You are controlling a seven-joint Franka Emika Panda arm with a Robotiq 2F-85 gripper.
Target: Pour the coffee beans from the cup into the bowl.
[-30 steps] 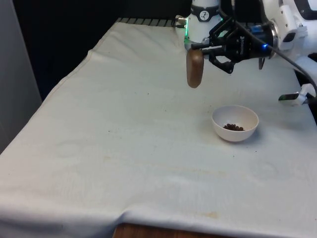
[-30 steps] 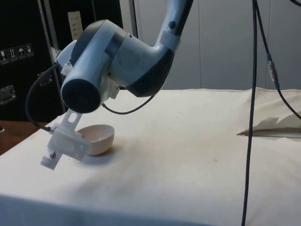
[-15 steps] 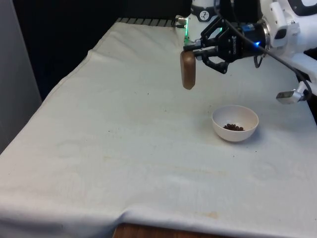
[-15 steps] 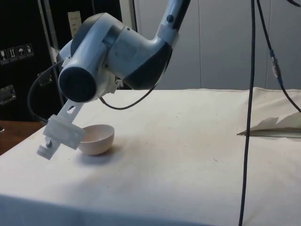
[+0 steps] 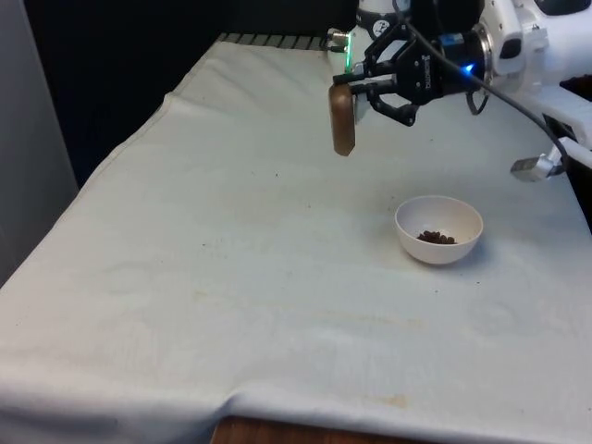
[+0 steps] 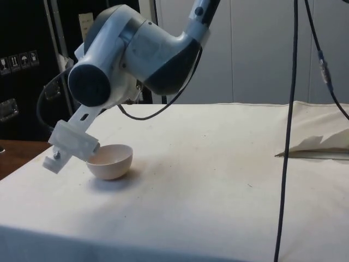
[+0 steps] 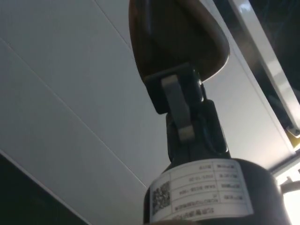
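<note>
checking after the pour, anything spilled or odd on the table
No spill that I can make out: the beans lie inside the bowl, which stands upright. The cup hangs in the fingers, above the cloth and off to the bowl's side.

The white arm (image 5: 527, 42) reaches sideways above the table, its jaws clamped, wrist turned level.

Brown cup (image 5: 343, 120), white bowl (image 5: 439, 229), dark beans (image 5: 436, 238), white cloth (image 5: 231, 259).
</note>
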